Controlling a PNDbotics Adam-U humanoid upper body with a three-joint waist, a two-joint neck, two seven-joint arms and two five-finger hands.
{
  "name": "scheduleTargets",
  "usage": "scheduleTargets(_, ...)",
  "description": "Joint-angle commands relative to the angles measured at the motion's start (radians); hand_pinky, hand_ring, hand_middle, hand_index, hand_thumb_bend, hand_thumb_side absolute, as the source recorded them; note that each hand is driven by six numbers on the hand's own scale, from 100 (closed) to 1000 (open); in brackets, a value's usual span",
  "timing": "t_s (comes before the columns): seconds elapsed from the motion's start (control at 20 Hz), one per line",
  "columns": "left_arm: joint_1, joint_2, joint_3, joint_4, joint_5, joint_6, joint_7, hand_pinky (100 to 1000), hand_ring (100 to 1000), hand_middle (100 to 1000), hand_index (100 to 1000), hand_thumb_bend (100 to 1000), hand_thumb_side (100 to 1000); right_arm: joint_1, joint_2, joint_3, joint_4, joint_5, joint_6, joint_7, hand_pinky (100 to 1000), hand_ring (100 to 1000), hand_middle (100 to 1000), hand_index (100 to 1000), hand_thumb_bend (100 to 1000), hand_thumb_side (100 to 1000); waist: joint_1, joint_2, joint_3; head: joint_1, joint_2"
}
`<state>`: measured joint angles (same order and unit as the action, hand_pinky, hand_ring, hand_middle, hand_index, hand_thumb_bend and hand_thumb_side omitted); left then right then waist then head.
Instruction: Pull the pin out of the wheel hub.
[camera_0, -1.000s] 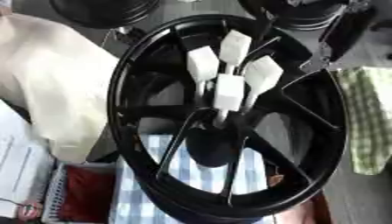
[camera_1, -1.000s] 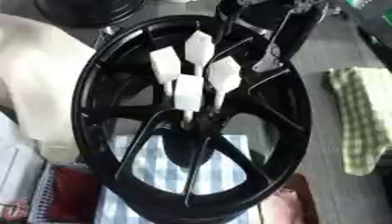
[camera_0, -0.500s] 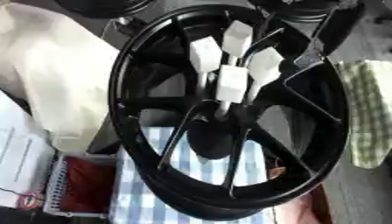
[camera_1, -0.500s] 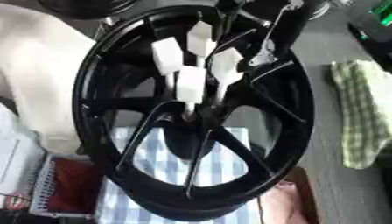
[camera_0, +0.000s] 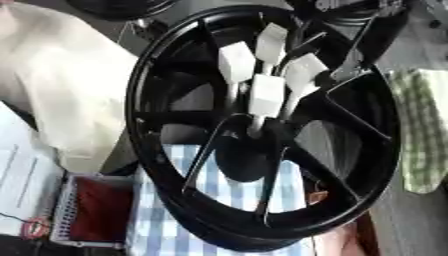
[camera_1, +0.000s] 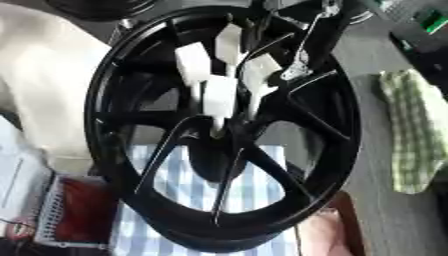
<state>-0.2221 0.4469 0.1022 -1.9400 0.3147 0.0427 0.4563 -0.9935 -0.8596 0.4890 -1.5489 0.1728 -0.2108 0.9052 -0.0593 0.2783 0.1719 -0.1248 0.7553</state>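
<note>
- Your wheel hub (camera_0: 262, 125) is a big glossy black rim with thin spokes, and it fills nearly the whole view. Its outer edge runs close to the top and bottom of the picture, so there's hardly any room around it.
- The centre of the hub sits a bit below the middle of the view, where all the spokes meet.
- The right hand (camera_0: 267, 95) comes in from the top right, and its dark, metal-tipped fingers are to the right of the white, blocky, flat-faced peg heads bunched together over the hub centre.
- The lowest white head sits right on a pale stub at the centre, which looks like the pin (camera_1: 215, 131). The fingers don't pinch it or touch it.
- The gaps between the spokes are the only open space near the centre, and the white-headed pegs fan out above them.
- A blue-and-white checked cloth (camera_0: 175, 225) lies under the lower half of the rim, soft and flat.
- There's a rumpled cream cloth (camera_0: 61, 90) to the left, touching the rim's edge.
- A green checked towel (camera_1: 411, 135) is on the right, just clear of the rim on the grey table (camera_1: 372, 55).
- A white basket with red cloth in it sits at the lower left, tucked beside the rim.
</note>
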Motion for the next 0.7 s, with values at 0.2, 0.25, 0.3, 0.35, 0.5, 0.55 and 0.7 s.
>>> scheduleTargets(0.2, -0.015, 0.012, 0.009, -0.013, 0.001, -0.003, 0.0, 770, 732, 657, 781, 299, 719, -0.013, -0.007, 0.005, 0.013, -0.004, -0.007, 0.002, 850, 769, 711, 760, 409, 269, 0.003, -0.012, 0.001, -0.005, 0.007)
scheduleTargets(0.25, -0.015, 0.012, 0.009, -0.013, 0.001, -0.003, 0.0, 770, 732, 657, 781, 299, 719, -0.012, -0.006, 0.007, 0.015, -0.004, -0.008, 0.002, 849, 767, 704, 753, 408, 270, 0.003, -0.012, 0.002, -0.005, 0.007)
scheduleTargets(0.3, -0.016, 0.012, 0.009, -0.013, 0.001, -0.003, 0.0, 770, 732, 657, 781, 299, 719, -0.011, -0.005, 0.009, 0.017, -0.004, -0.008, 0.002, 849, 766, 702, 752, 407, 270, 0.003, -0.012, 0.002, -0.006, 0.007)
scheduleTargets(0.35, -0.016, 0.012, 0.009, -0.013, 0.001, -0.003, 0.0, 770, 732, 657, 781, 299, 719, -0.011, -0.004, 0.012, 0.019, -0.004, -0.008, 0.002, 846, 762, 688, 740, 400, 267, 0.003, -0.012, 0.002, -0.006, 0.007)
scheduleTargets(0.5, -0.016, 0.011, 0.009, -0.012, 0.002, -0.004, 0.0, 770, 732, 657, 781, 299, 720, -0.013, 0.001, 0.013, 0.023, -0.011, -0.007, 0.002, 837, 744, 632, 687, 373, 253, 0.004, -0.012, 0.002, -0.007, 0.007)
scheduleTargets(0.55, -0.016, 0.011, 0.009, -0.012, 0.002, -0.004, 0.0, 770, 732, 657, 781, 299, 720, -0.014, 0.002, 0.011, 0.024, -0.013, -0.006, 0.002, 833, 739, 621, 675, 371, 243, 0.004, -0.012, 0.002, -0.007, 0.008)
scheduleTargets(0.7, -0.016, 0.01, 0.008, -0.012, 0.004, -0.003, -0.001, 770, 732, 657, 781, 298, 721, -0.017, 0.007, 0.005, 0.028, -0.018, 0.005, 0.002, 821, 716, 584, 640, 343, 199, 0.004, -0.012, 0.001, -0.007, 0.007)
